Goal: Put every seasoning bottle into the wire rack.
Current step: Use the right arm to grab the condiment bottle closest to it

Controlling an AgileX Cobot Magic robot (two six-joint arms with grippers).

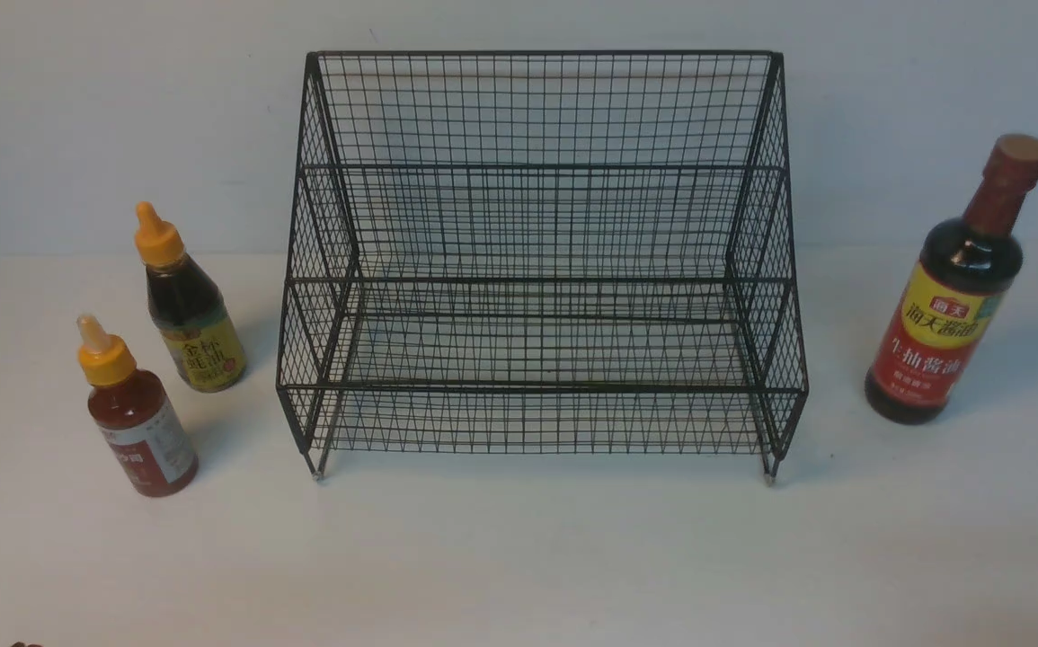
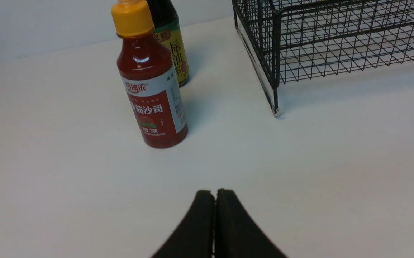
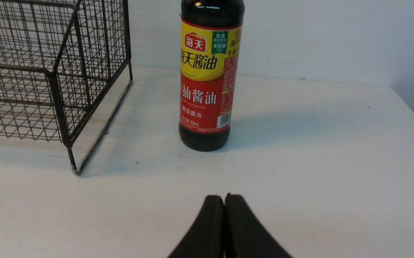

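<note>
Only wrist views catch left gripper (image 2: 215, 193), right gripper (image 3: 224, 197), both closed

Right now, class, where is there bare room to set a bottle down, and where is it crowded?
Free: the table strip in front of the wire rack; the gap between the rack and the tall soy bottle; both rack tiers. Crowded: left of the rack, where the red-sauce bottle and the dark yellow-label bottle stand close together.
</note>
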